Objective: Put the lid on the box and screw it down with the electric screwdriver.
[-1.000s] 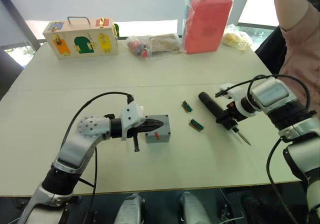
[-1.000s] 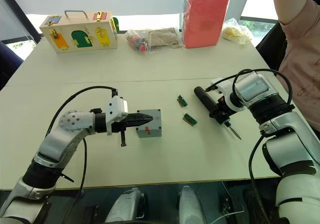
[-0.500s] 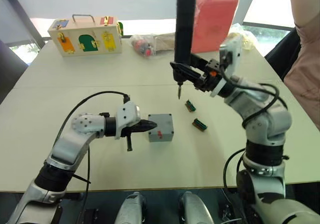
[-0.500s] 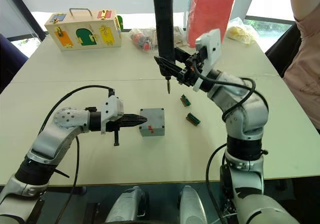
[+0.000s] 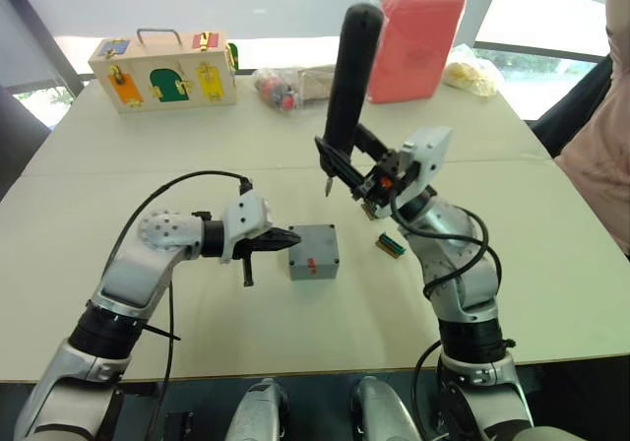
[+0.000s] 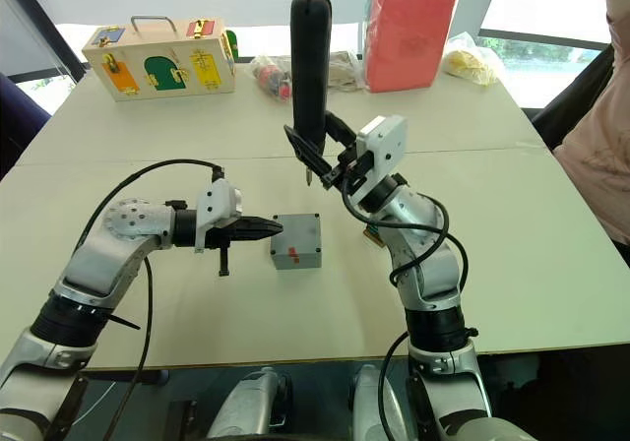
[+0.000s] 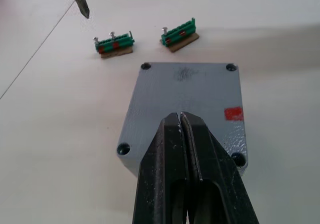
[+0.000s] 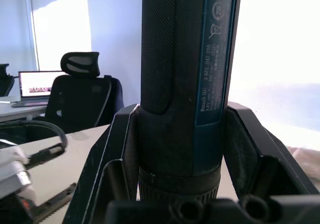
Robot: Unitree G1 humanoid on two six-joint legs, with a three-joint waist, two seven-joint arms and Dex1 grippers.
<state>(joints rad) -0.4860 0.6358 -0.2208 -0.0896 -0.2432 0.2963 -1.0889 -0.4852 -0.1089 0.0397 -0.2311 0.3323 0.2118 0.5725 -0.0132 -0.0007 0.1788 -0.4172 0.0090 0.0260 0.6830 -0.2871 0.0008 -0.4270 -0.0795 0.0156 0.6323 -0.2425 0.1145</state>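
The grey box (image 5: 313,254) stands mid-table with the lid (image 7: 186,96) lying flat on top, its corner screw holes showing. My left gripper (image 5: 295,236) is shut and holds nothing, its tips at the box's left edge just over the lid. My right gripper (image 5: 342,158) is shut on the electric screwdriver (image 5: 349,77), gripping its lower end. The black tool stands nearly upright, leaning a little. Its metal bit (image 5: 327,187) points down above the table, behind the box. In the right wrist view the screwdriver body (image 8: 182,59) sits clamped between the two fingers.
Two green connector strips (image 7: 114,45) (image 7: 180,33) lie just behind and right of the box. Along the far edge stand a wooden box with coloured doors (image 5: 162,70), plastic bags (image 5: 295,85) and a red case (image 5: 413,42). A person (image 5: 602,156) stands at the right.
The right arm lifted the screwdriver from low over the table to upright, then carried it left and nearer the box. The left gripper stays at the box's left edge.
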